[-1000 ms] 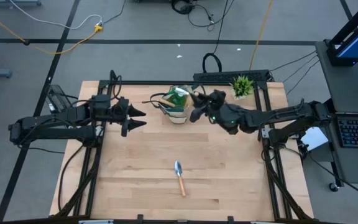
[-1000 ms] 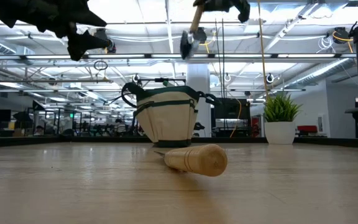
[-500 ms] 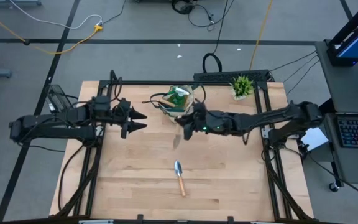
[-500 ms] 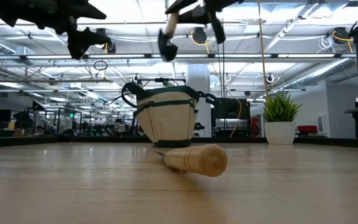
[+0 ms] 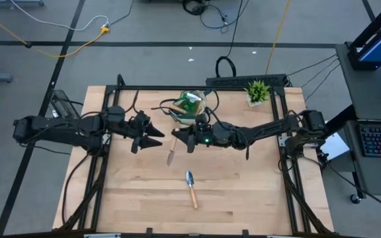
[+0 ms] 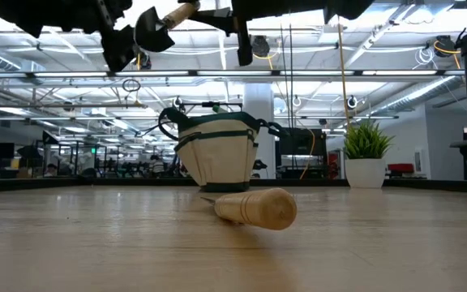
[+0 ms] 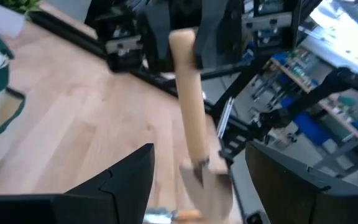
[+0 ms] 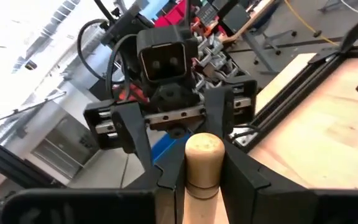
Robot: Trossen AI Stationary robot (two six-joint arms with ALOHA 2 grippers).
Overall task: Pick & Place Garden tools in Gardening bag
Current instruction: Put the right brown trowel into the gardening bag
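My right gripper (image 5: 178,135) is shut on a wooden-handled hand tool (image 5: 170,153) with a metal blade, held high above the table beside the gardening bag (image 5: 189,110). The beige bag with a green band stands on its base at the far middle (image 6: 217,158), with something green inside. My left gripper (image 5: 159,137) faces the right one, open. In the left wrist view its fingers stand on either side of the tool's blade (image 7: 207,190), apart from it. A second wooden-handled trowel (image 5: 191,187) lies flat on the table near the middle; its handle end (image 6: 254,208) shows in the low view. My right gripper pinches the tool's wooden handle at its butt end (image 8: 202,163) between its two fingers. The fingers come about level from the table's right and lie across the handle. The tool is lifted clear and slants down from the fingers, blade end (image 6: 149,32) lowest.
A small potted green plant (image 5: 258,91) stands at the table's far right corner. A black frame rail (image 5: 197,86) runs along the table's far edge behind the bag. Bare wood lies to the left and right of the lying trowel.
My right gripper has carried the tool from above the bag toward the table's left and slightly nearer, up to my left gripper. The tool has swung about, so its blade now slants down in front of the left gripper. My left gripper has reached a little toward the right.
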